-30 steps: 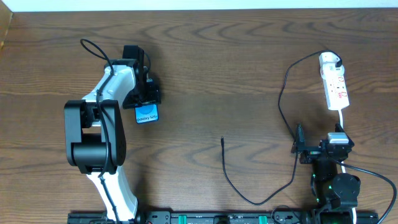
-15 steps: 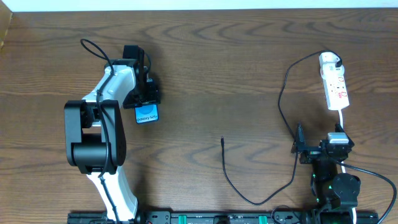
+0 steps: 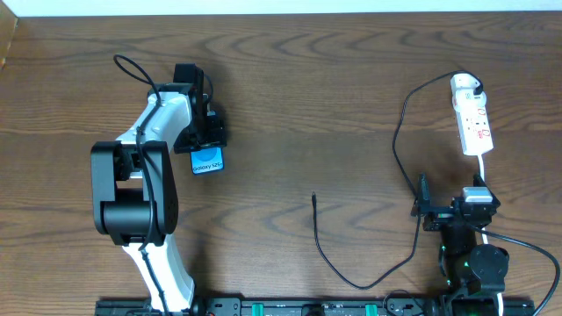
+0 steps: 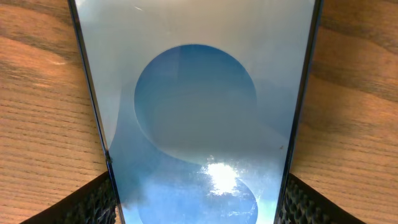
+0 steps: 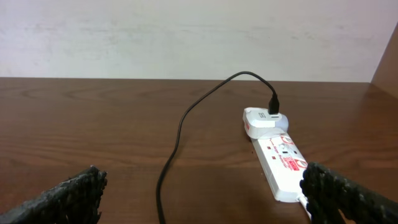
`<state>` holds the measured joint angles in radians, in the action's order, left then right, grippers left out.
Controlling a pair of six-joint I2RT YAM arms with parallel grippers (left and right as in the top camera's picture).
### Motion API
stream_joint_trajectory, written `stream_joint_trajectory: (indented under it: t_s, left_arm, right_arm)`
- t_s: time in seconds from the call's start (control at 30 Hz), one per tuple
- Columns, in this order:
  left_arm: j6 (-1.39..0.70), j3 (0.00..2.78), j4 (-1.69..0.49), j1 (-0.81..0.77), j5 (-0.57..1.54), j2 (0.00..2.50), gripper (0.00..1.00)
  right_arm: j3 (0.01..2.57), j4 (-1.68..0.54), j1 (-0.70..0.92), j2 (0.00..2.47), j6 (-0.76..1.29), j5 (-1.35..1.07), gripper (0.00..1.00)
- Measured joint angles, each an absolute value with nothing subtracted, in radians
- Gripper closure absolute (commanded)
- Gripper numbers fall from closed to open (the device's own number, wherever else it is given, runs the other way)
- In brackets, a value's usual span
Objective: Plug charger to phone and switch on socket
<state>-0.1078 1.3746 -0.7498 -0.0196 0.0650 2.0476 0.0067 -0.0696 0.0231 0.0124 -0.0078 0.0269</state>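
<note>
The phone lies on the wooden table at the left, blue screen up, and fills the left wrist view. My left gripper sits over its far end, a finger pressed against each long edge. The black charger cable loops across the table; its plug tip lies free mid-table. Its white adapter sits in the socket strip at the far right. My right gripper is open and empty, just short of the strip's near end, with the cable lying on the table below it.
The strip's thick white cord runs toward the right arm base. A pale wall rises behind the table's far edge. The cable loop lies between mid-table and the right arm.
</note>
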Motion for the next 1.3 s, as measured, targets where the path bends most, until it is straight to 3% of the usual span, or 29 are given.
stream_joint_trajectory:
  t_s: [1.3]
  left_arm:
    - [-0.107,1.364,-0.777,-0.020,0.073,1.918,0.93]
  right_arm:
    - [0.007,-0.070,0.023,0.012,-0.007,0.027,0.01]
